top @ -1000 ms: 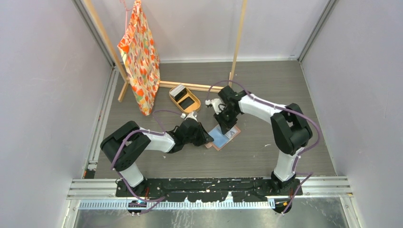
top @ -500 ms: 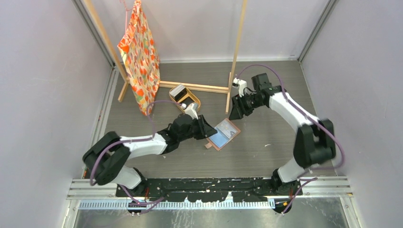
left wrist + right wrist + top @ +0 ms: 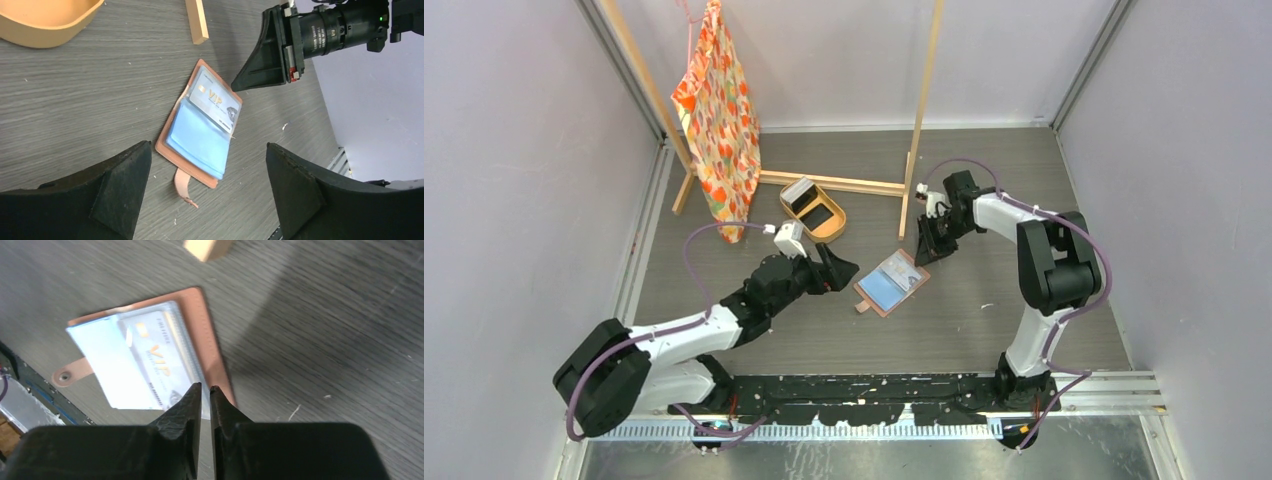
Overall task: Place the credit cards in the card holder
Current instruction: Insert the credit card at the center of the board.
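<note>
The salmon-brown card holder (image 3: 890, 286) lies open on the table, snap tab (image 3: 183, 186) pointing toward the arms. A silver VIP credit card (image 3: 216, 100) sits in its far half, and the near half shows a blue face (image 3: 197, 141). My left gripper (image 3: 844, 272) hovers just left of the holder, open wide and empty, its fingers (image 3: 122, 185) raised and aimed toward the holder. My right gripper (image 3: 925, 254) is at the holder's far right corner; in the right wrist view (image 3: 205, 388) its jaws stand almost together over the holder's (image 3: 210, 335) edge, nothing between them.
An oval tan tray (image 3: 831, 229) behind the left gripper holds a white card (image 3: 799, 190) and a dark card (image 3: 817, 215). A wooden rack's post (image 3: 921, 110) and base bar (image 3: 844, 183) stand behind the holder. An orange patterned bag (image 3: 717, 120) hangs at the back left.
My left gripper let go, opened wide and drew back left of the holder. My right gripper lifted away toward the back right, then came down beside the holder's corner with its jaws closing.
</note>
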`<state>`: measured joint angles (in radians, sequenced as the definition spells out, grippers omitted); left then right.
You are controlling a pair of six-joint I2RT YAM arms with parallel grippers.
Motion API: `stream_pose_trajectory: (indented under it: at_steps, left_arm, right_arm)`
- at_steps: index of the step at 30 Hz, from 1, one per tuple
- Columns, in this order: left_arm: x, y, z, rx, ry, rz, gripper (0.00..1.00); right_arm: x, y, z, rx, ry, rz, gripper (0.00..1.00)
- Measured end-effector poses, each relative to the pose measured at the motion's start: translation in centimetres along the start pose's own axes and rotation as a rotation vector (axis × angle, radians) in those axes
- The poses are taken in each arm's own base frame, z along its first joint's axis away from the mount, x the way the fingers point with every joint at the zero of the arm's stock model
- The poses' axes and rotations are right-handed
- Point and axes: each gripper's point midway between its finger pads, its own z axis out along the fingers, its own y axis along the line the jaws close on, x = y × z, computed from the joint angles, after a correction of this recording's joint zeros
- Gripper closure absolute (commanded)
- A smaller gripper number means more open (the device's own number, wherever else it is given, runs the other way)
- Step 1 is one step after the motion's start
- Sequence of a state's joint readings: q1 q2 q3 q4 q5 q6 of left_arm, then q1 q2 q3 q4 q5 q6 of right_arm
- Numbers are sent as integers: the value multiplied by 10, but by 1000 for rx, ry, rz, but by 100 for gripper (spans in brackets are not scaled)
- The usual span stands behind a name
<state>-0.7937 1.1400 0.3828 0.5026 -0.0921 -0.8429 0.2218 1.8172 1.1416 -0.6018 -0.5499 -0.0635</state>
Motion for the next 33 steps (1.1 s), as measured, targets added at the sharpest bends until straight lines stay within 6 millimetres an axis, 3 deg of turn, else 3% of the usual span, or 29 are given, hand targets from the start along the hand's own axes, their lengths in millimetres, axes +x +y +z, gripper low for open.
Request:
stream_pose_trajectory:
  at_steps: [2, 9, 21, 28, 33]
  left_arm:
    - [2, 1, 1, -4, 17, -11, 34]
    - [22, -9, 16, 35, 124, -79, 51]
    - [52, 7, 36, -65, 237, -200, 79]
    - [53, 9, 40, -145, 262, -180, 84]
    - [60, 12, 45, -175, 288, -172, 93]
  right_arm:
    - [6, -8, 6, 25, 27, 23, 90]
    - [10, -15, 10, 66, 83, 9, 95]
    - [47, 41, 25, -101, 285, -199, 95]
    - [48, 46, 24, -136, 284, -199, 94]
    - [43, 41, 25, -100, 267, -197, 94]
